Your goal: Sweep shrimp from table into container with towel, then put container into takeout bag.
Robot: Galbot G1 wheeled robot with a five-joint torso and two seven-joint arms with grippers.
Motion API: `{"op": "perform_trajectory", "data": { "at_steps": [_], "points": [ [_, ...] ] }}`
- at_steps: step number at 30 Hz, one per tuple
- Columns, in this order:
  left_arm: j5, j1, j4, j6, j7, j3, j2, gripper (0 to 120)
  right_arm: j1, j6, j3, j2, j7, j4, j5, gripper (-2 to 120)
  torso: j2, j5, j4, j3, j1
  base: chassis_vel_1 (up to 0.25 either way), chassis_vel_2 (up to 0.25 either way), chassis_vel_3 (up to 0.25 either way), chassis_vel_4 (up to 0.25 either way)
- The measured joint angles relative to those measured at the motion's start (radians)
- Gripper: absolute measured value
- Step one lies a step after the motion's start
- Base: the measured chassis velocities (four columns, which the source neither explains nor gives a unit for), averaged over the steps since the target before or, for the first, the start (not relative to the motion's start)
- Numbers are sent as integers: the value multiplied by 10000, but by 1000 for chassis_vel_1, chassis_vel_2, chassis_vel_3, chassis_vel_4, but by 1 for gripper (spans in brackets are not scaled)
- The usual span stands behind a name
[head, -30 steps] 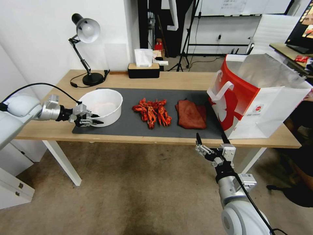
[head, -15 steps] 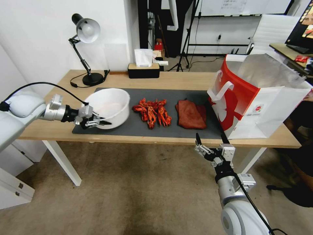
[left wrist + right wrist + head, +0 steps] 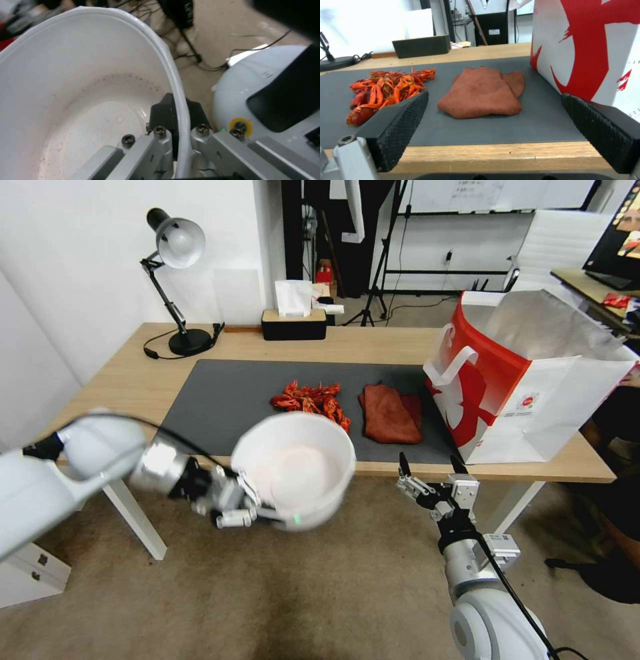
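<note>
The white container [image 3: 293,470] hangs in front of the table's [image 3: 127,380] front edge, hiding the near side of the shrimp [image 3: 310,400]. My left gripper [image 3: 257,511] is shut on its rim. In the left wrist view one finger [image 3: 163,115] sits inside the container [image 3: 83,87] wall and one outside. The rust-red towel [image 3: 389,413] lies on the grey mat [image 3: 213,393] right of the shrimp, with the takeout bag [image 3: 527,380] standing open beyond it. My right gripper [image 3: 430,470] is open, low before the table edge, facing the towel [image 3: 483,95], shrimp [image 3: 386,90] and bag [image 3: 586,50].
A black desk lamp [image 3: 177,280] and a tissue box [image 3: 293,320] stand along the table's back edge. A white table leg [image 3: 133,513] is below my left arm. Floor lies open in front of the table.
My left gripper has lifted the container off the mat's left end and carried it right and toward me, past the table's front edge. The right arm has stayed put.
</note>
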Motion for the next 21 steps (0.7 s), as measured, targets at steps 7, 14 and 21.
{"op": "perform_trajectory", "data": {
  "at_steps": [7, 14, 21],
  "points": [
    [1040, 1742, -281, -325, -6, -8, -116, 0, -11, 0, -21, 19, -11, -3, -17, 100, 0, 1, 3, 1, -1, 0, 0, 0, 0],
    [1736, 1733, 1003, -783, 5, 474, -1149, 0, -41, -7, -18, 13, -13, 1, -26, 100, -2, -1, 1, 1, 0, 0, 0, 0, 0],
    [2023, 522, 2627, -1063, -10, 1377, -2013, 0, -76, -18, 43, -19, -6, 40, -28, 100, -2, -1, -1, 2, 0, 0, 0, 0, 0]
  ]
}}
